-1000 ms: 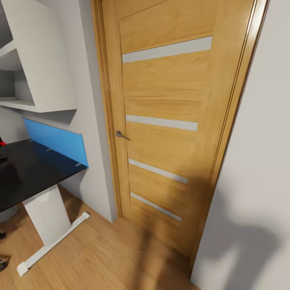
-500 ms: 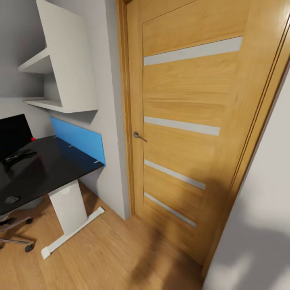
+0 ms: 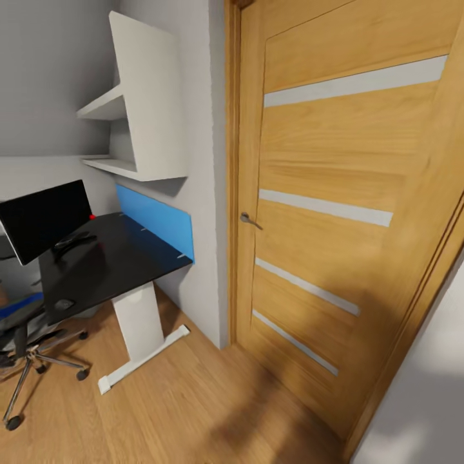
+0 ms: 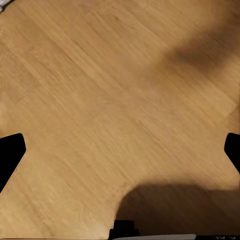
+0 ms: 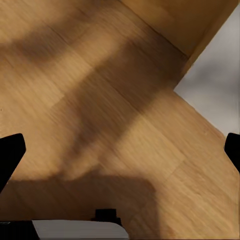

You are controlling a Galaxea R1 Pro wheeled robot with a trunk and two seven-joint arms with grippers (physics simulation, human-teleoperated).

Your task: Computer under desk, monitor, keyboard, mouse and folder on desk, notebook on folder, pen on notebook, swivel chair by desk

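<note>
We are on our way into the workspace, not yet handling anything. In the head view the counter [image 3: 122, 258], glossy black on a white slab leg, stands to the left against the wall. The monitor [image 3: 42, 219] is upright on it, with a dark flat foot to its stand, and the small mouse [image 3: 63, 304] near the front edge. The swivel chair [image 3: 29, 335] sits close beside the counter, and a strip of blue on its seat is probably the folder [image 3: 19, 304]. A blue wall panel [image 3: 158, 219], white shelves [image 3: 145, 103] and an oak door [image 3: 348, 212] lie ahead. Each wrist view looks down at wood floor [image 4: 100, 90], fingertips [image 4: 10, 155] spread wide, both tools open and empty. Next we judge we must turn left and roll toward the chair; the counter leg could crowd our approach
</note>
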